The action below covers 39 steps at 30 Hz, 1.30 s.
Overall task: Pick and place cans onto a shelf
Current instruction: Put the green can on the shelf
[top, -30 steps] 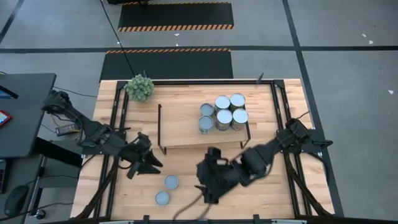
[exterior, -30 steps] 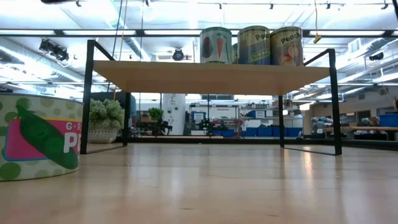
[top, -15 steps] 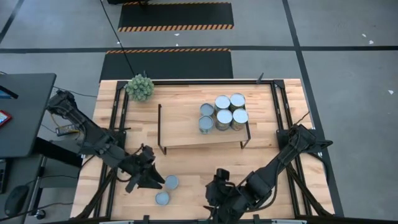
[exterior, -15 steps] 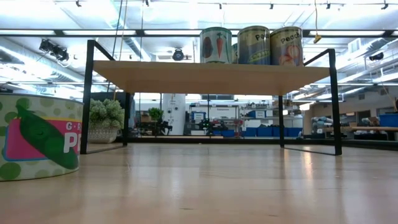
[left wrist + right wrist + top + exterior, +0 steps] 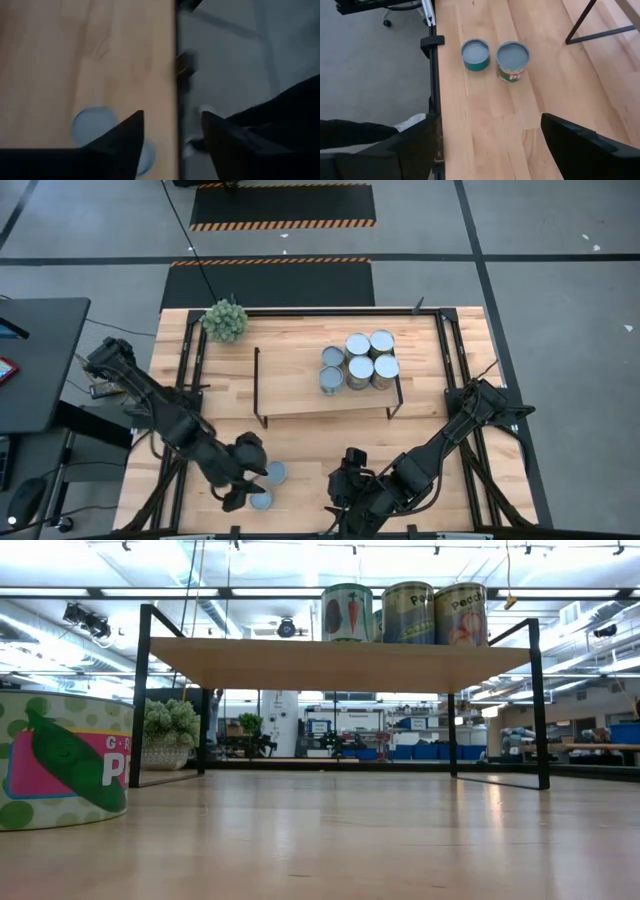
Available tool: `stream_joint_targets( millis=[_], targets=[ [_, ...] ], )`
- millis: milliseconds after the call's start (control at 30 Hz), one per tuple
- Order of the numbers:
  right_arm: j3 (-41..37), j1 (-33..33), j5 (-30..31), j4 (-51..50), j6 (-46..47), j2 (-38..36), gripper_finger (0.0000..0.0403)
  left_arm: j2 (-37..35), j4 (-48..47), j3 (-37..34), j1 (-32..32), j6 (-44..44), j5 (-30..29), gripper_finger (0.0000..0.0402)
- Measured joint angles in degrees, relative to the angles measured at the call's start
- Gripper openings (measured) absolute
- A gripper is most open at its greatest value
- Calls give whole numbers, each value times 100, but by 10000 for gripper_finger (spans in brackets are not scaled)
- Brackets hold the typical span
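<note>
Near the table's front edge, the left gripper (image 5: 243, 480), fingers apart, hovers over two cans (image 5: 268, 485); the right gripper (image 5: 350, 500) waits released; six cans (image 5: 358, 363) sit on the shelf (image 5: 290, 395).

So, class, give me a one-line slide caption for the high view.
Six cans sit on the shelf; the left end effector hovers by two remaining cans.

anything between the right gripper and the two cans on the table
Nothing: in the right wrist view only bare tabletop lies between the right gripper and the two cans.
</note>
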Motion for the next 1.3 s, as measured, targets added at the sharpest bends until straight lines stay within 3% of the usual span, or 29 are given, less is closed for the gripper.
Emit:
stream_joint_targets(
  millis=[233,433,667,867,1000,1300],
  targets=[
    [2,-61,-2,60,0,0,347,814,-542,-1,12,12,-12,272],
    [2,-62,-2,185,0,0,347,1331,-684,-1,18,17,-71,266],
    [4,-62,-2,341,0,0,347,1502,-1778,-3,-99,-170,75,257],
    [4,-64,-3,351,-40,0,347,1683,-1613,-3,-12,-175,77,309],
    [4,-64,-2,373,-42,0,347,1952,-1450,-3,181,-164,377,349],
    [7,-64,-4,380,-87,0,347,2341,-739,-6,527,-56,347,360]
  ],
)
